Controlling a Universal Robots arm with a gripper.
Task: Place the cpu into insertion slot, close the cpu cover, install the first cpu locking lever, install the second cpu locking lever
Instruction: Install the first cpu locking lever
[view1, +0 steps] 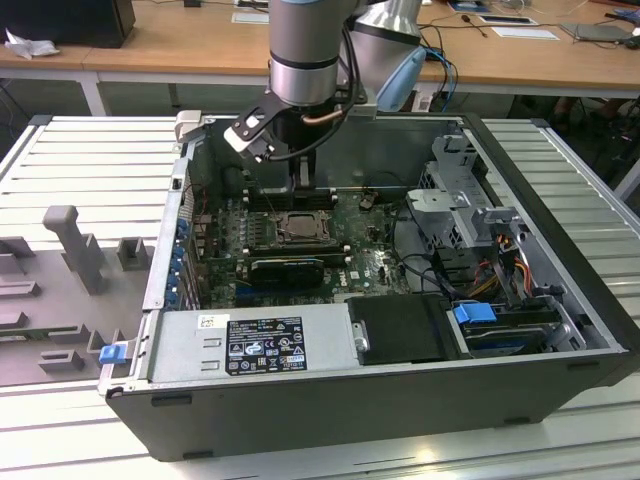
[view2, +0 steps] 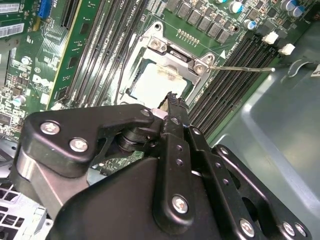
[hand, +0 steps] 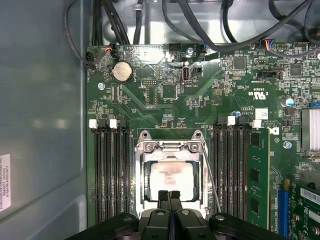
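First wrist view looked straight down on the green circuit board (hand: 165, 95). The cpu (hand: 172, 177), a pale matt square, sat in the insertion slot (hand: 137, 175), and the cpu cover (hand: 170, 150), a thin silver frame, lay flat around it. The gripper (hand: 169, 195) hung over one edge of the socket, its black fingers pressed together and holding nothing. Long black memory slots (hand: 110, 170) hemmed the socket in on two sides, and a thin wire lever (hand: 210, 175) ran along one of them. Second wrist view showed that lever (view2: 242, 69) slanting out across the slots. Exterior view showed the gripper (view1: 300, 180) low inside the open computer case (view1: 300, 400) on the ribbed metal table (view1: 90, 150), with free room above the board.
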